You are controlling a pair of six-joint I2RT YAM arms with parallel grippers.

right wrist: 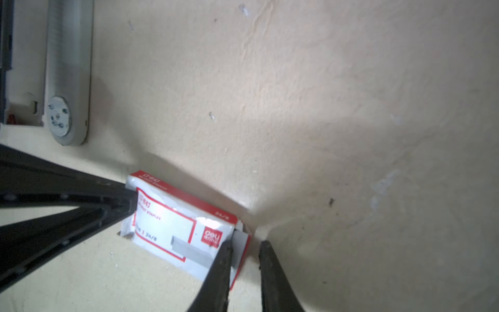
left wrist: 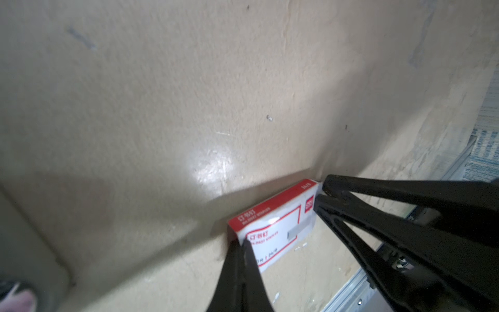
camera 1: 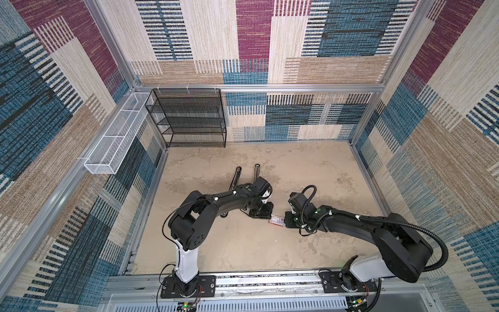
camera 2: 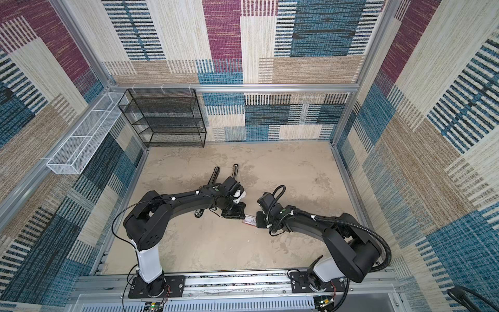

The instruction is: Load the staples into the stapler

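Red-and-white box (right wrist: pixel 172 224) sat butted by your clenched left gripper (right wrist: pixel 132 201). The right gripper (right wrist: pixel 246 244), slightly open at the flap (right wrist: pixel 241 243), could've slipped and shoved it away.

My left claw (camera 2: pixel 241 215) and right claw (camera 2: pixel 258 221) meet at the small red-and-white staple box (camera 2: pixel 249 220) on the tabletop (camera 2: pixel 297 175), one at each end. From up here I can't read their jaws. The stapler (camera 2: pixel 234 170) lies behind my left arm, its two black halves splayed.
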